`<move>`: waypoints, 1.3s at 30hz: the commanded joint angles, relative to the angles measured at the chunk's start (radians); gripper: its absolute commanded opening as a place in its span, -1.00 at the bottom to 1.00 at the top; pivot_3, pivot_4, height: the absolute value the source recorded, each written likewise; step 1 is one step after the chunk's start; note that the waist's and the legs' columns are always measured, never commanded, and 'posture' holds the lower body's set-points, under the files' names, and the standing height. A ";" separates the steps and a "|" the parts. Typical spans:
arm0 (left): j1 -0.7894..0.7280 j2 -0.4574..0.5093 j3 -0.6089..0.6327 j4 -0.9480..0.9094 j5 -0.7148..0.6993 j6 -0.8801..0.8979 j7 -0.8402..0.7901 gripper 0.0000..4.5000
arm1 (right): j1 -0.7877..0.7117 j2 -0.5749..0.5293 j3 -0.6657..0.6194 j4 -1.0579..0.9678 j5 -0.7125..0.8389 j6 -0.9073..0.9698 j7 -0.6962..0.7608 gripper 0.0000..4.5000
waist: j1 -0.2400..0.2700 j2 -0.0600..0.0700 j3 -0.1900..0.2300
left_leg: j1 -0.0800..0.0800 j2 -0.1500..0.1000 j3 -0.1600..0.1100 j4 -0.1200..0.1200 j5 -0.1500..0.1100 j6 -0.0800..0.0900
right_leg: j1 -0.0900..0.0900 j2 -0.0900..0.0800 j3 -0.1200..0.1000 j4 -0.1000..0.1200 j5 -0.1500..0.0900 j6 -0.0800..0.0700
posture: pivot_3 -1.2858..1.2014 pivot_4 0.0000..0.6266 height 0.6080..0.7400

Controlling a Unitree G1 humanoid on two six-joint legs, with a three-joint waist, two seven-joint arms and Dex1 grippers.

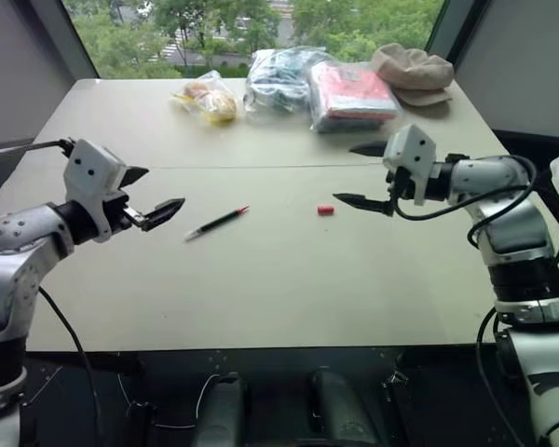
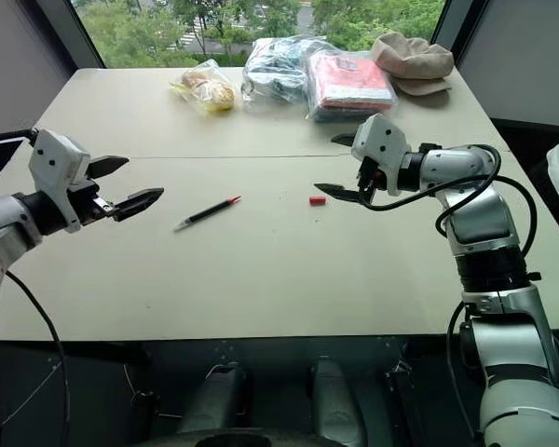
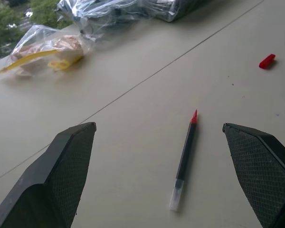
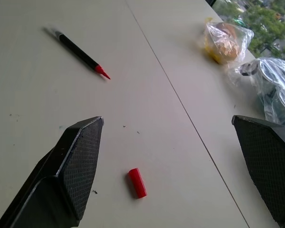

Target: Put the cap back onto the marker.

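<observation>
- From my head, I saw the table (image 1: 261,307) with the marker (image 1: 216,223) lying flat near the middle, its cap off. Its red tip pointed toward my right side and its pale end toward my left.
- The cap (image 1: 325,210) lay on its own to the right of the marker, well apart from it.
- My left gripper (image 1: 149,197) hung above the table, to the left of the marker, not touching it. Its two black fingers were wide apart and held nothing.
- My right gripper (image 1: 365,177) hung just beside the cap, on its right. Its fingers were wide apart too, and empty.
- At the far edge lay a bag with yellow food (image 1: 208,99), a clear bag of dark things (image 1: 279,79), a red packet in clear plastic (image 1: 352,95) and a tan cloth (image 1: 413,74).
- From my left wrist, the marker (image 3: 184,159) lay between my two spread fingers (image 3: 66,175), down on the table. The cap (image 3: 267,61) was farther off, past the red tip.
- From my right wrist, the cap (image 4: 137,182) lay between my spread fingers (image 4: 76,171). The marker (image 4: 80,53) lay farther away, with its red tip turned toward the cap.
</observation>
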 commanded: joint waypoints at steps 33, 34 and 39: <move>-0.025 -0.019 0.026 0.010 -0.011 -0.035 -0.017 0.99 | -0.014 0.022 -0.023 -0.031 0.022 0.008 -0.012 1.00 | -0.001 0.000 0.000 | 0.000 0.000 0.000 0.000 0.000 0.000 | -0.001 0.000 0.000 0.000 0.000 0.000 | 0.03 -0.52 1.00; -0.027 -0.023 0.023 0.020 -0.011 -0.045 -0.025 0.99 | -0.011 0.027 -0.026 -0.035 0.028 0.015 -0.017 1.00 | -0.001 0.000 0.000 | 0.000 0.000 0.000 0.000 0.000 0.000 | -0.001 0.000 0.000 0.000 0.000 0.000 | 0.03 -0.52 1.00; -0.094 -0.076 -0.024 0.216 0.014 -0.164 -0.103 0.99 | 0.000 0.095 -0.041 -0.048 0.049 0.039 -0.089 1.00 | 0.000 0.000 0.000 | 0.000 0.000 0.000 0.000 0.000 0.000 | -0.001 0.000 0.000 0.001 0.000 0.000 | 0.03 -0.52 1.00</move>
